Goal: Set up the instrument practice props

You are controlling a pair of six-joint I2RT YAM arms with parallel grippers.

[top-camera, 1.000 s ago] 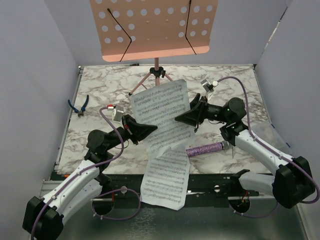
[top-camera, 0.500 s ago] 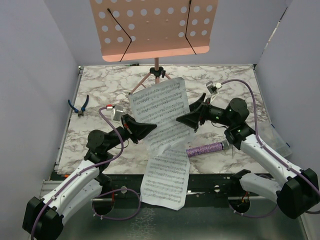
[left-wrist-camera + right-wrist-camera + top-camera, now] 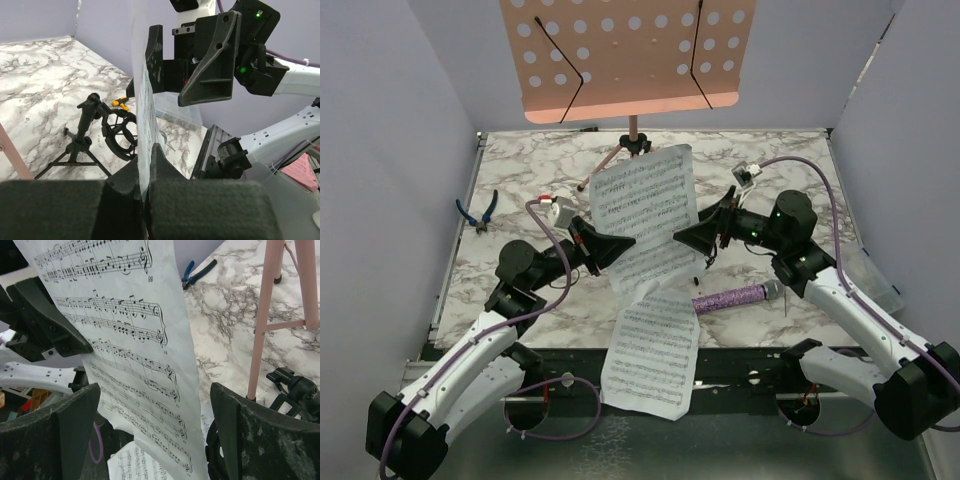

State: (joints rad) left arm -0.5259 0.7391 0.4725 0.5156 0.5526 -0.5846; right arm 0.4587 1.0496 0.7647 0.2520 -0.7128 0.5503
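Sheet-music page (image 3: 645,205) held raised over table centre, at 6 o'clock from the pink music stand (image 3: 630,60), its 9 o'clock edge clamped in the fully closed left gripper (image 3: 620,245). Right gripper (image 3: 682,237) at the page's 3 o'clock edge, jaws spread wide, gripping nothing. Purple microphone (image 3: 735,297) lies at the page's 5 o'clock.

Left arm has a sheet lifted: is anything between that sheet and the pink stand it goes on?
Yes, a small black tripod with a round shock mount. The sheet-music page, pinched in the left gripper, has that tripod on the table between it and the music stand behind. The open right gripper sits at the page's right edge, off that line.
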